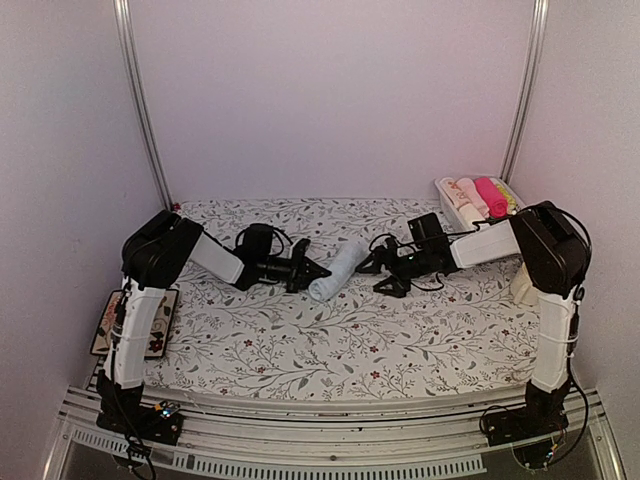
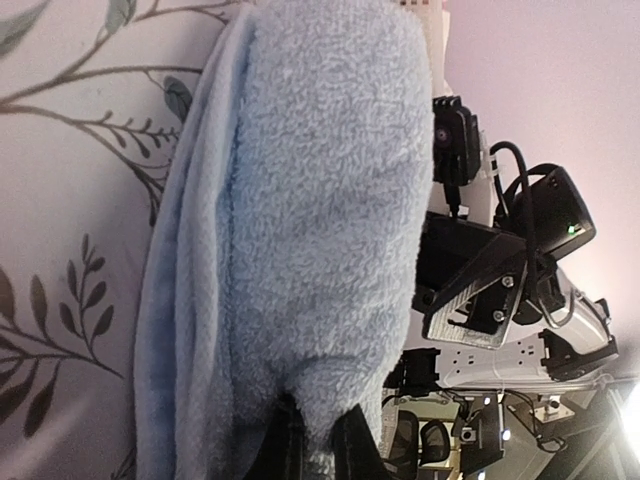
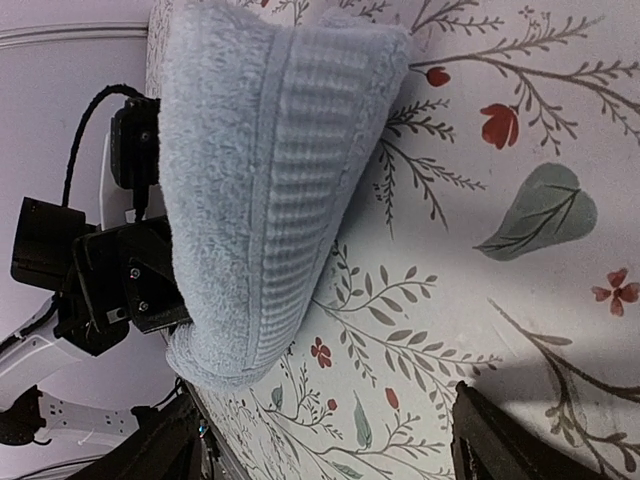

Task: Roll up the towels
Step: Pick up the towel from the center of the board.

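- Towels between your 2 grippers: 1, light blue towel [image 1: 338, 268], rolled.
- Left gripper [image 2: 320, 450]: narrow, pinching the roll's end.
- Right gripper [image 3: 325, 445]: spread wide, holding nothing, roll just ahead of it.

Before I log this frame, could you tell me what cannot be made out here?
- Whether the left gripper pinches the blue towel: left wrist view, the bottom edge cuts its fingertips; top view, too small.
- What the cream lump by the right arm is: top view, the arm hides most of it.
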{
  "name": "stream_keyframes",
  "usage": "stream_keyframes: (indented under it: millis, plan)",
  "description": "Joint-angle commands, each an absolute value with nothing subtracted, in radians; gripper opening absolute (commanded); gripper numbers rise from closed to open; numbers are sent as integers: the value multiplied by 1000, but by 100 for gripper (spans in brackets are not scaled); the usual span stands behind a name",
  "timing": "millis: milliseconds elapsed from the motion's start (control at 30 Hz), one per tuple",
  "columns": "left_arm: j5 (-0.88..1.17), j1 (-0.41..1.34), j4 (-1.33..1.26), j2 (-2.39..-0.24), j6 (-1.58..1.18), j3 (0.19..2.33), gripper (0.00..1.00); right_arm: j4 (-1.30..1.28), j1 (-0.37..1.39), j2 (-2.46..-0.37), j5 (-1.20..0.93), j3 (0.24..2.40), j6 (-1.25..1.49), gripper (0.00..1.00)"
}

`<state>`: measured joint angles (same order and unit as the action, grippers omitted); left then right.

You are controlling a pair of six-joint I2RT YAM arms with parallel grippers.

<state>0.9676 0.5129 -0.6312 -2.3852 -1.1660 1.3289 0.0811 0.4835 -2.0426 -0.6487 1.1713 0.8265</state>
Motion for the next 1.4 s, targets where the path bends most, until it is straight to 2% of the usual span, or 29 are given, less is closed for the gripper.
stream_keyframes:
  millis: [0,400,567,867,1067,1367]
  plan:
    - [920,523,-693,-2416,-1297,1314,0,129,487,-2120,-713,1236,874,85]
    - [753,603,-387,-2377,-1187,1350,0,89,505,-2221,-741,1346,864,80]
    - [752,633,-526,-2398,-1280,1332,0,64,518,-2270,-768,1404,851,77]
    - [787,640,-867,-2453,-1477,1252,0,84,519,-2321,-825,1420,836,65]
    - [790,633,-1057,-2477,-1586,1193,0,133,517,-2328,-880,1422,805,68]
    - [787,612,-1123,-2492,-1642,1164,0,160,521,-2396,-923,1452,816,69]
